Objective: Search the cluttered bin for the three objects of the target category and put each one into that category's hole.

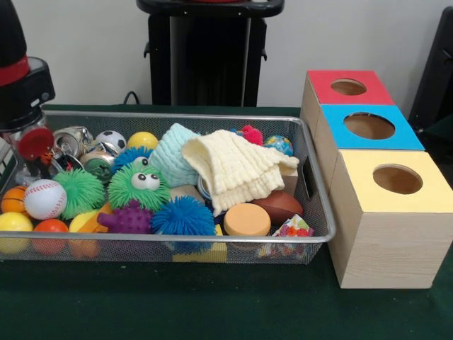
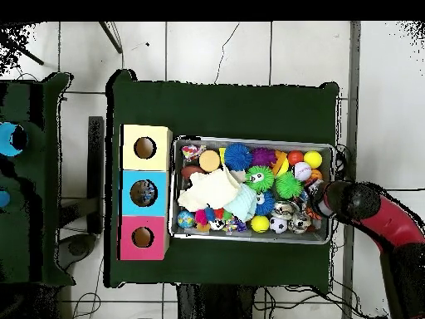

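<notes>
Wire mesh bin (image 1: pixel 311 237) on the green cloth, packed full. Count in front view: four spiky balls — green (image 1: pixel 81 191), two blue (image 1: pixel 182 216), purple (image 1: pixel 129 218) — plus one green fuzzy ball with eyes (image 1: pixel 140 185). One baseball (image 1: pixel 44 198), one soccer ball (image 1: pixel 110 140), one globe ball (image 1: pixel 279 144), one brown football (image 1: pixel 278 205). Two cloths: cream (image 1: pixel 237 168) draped over the bin's middle, pale blue knit (image 1: pixel 172 154) just behind it. One orange disc (image 1: pixel 246 219) at the bin's front wall. Smooth balls in yellow and orange crowd the bin end farthest from the boxes.

Three wooden boxes beside the bin, each with one round hole: red top (image 1: pixel 350 86), blue top (image 1: pixel 369 126), yellow top (image 1: pixel 396 178).

Arm (image 2: pixel 378 220) reaches over that far end of the bin; gripper (image 1: pixel 34 145) sits low among metal cans (image 1: pixel 73 140). Cannot tell whether it is open or closed. The cream cloth hides items beneath it.
</notes>
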### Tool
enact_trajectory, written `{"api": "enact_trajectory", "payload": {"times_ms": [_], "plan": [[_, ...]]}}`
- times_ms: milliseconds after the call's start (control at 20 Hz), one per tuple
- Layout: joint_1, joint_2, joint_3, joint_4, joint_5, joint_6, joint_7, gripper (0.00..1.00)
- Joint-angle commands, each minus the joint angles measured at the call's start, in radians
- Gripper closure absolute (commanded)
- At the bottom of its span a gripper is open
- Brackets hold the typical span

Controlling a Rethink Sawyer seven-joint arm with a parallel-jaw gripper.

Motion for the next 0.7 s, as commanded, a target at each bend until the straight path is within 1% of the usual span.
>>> {"api": "enact_trajectory", "payload": {"times_ms": [50, 150, 300, 450, 550, 700], "plan": [[-0.017, 0.064, 0.094, -0.019, -0.039, -0.061, -0.105, 0.00], [-0.008, 0.041, 0.086, -0.003, -0.045, -0.050, -0.094, 0.00], [-0.016, 0.060, 0.095, -0.017, -0.054, -0.034, -0.128, 0.00], [-0.013, 0.058, 0.089, -0.027, -0.065, -0.004, -0.151, 0.00], [-0.010, 0.036, 0.080, -0.023, -0.066, 0.029, -0.160, 0.00], [-0.014, -0.006, 0.068, 0.002, -0.076, 0.030, -0.165, 0.00]]}}
